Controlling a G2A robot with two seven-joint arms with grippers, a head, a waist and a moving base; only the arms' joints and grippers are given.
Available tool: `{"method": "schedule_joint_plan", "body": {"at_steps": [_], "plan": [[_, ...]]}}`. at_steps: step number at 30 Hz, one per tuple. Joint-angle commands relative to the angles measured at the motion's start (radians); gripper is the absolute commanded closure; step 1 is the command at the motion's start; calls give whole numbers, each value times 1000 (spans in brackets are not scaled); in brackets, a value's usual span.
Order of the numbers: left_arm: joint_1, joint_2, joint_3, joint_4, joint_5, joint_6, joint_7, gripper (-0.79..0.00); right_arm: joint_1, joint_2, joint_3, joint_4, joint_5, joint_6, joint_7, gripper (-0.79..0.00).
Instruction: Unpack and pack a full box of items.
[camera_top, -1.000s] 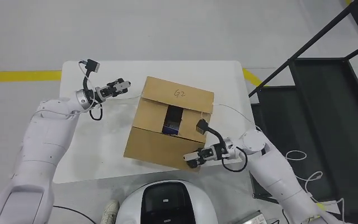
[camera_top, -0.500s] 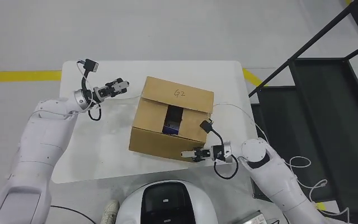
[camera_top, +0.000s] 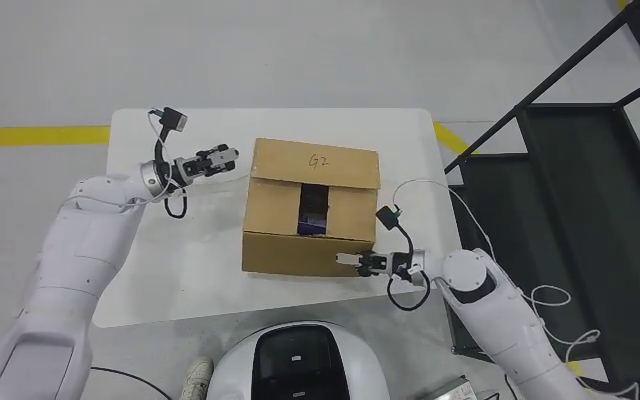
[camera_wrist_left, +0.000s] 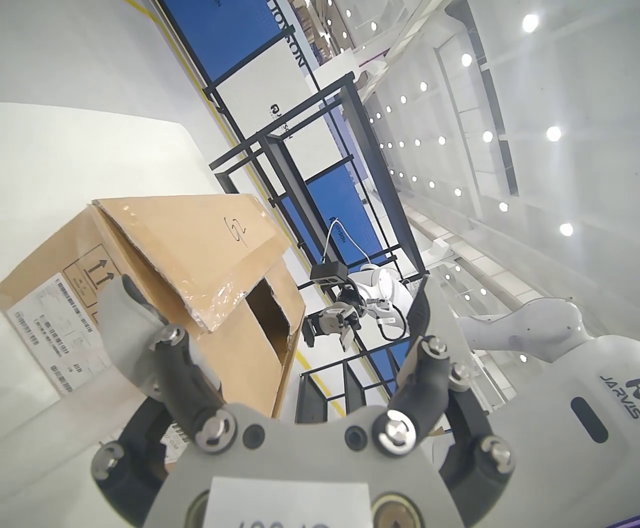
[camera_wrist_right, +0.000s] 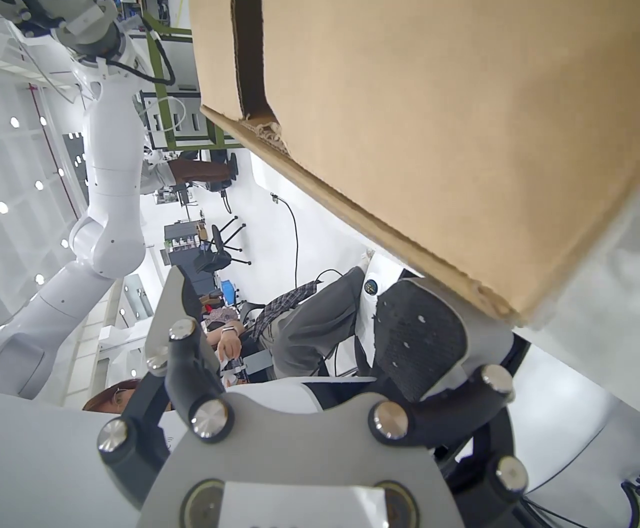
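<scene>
The brown cardboard box (camera_top: 310, 165) stands square in the middle of the white table (camera_top: 180, 250). Its top flaps leave a narrow gap where dark blue items (camera_top: 313, 212) show. My left gripper (camera_top: 225, 158) is open beside the box's far left corner; in the left wrist view the box (camera_wrist_left: 175, 250) lies just past one of the fingers (camera_wrist_left: 125, 305) of that gripper (camera_wrist_left: 275, 310). My right gripper (camera_top: 348, 260) is open at the box's near right bottom corner. In the right wrist view one pad (camera_wrist_right: 420, 330) of that gripper (camera_wrist_right: 295, 320) rests against the box's (camera_wrist_right: 425, 125) lower edge.
A black metal stair frame (camera_top: 560, 170) stands close to the table's right side. A yellow floor line (camera_top: 50, 134) runs behind the table. Bare tabletop lies left of the box and along the far edge.
The box has turned from skewed to square with the table and shifted right. The right gripper has moved right along the near edge. The left gripper has come closer to the box.
</scene>
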Motion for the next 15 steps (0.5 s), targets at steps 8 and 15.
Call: {"method": "schedule_joint_plan", "body": {"at_steps": [8, 15], "plan": [[-23, -28, 63, 63, -114, 84, -84, -785, -49, 25, 133, -43, 266, 30, 225, -785], [-51, -55, 111, 109, -137, 100, -100, -785, -40, 34, 204, -21, 434, 50, 313, -785]]}}
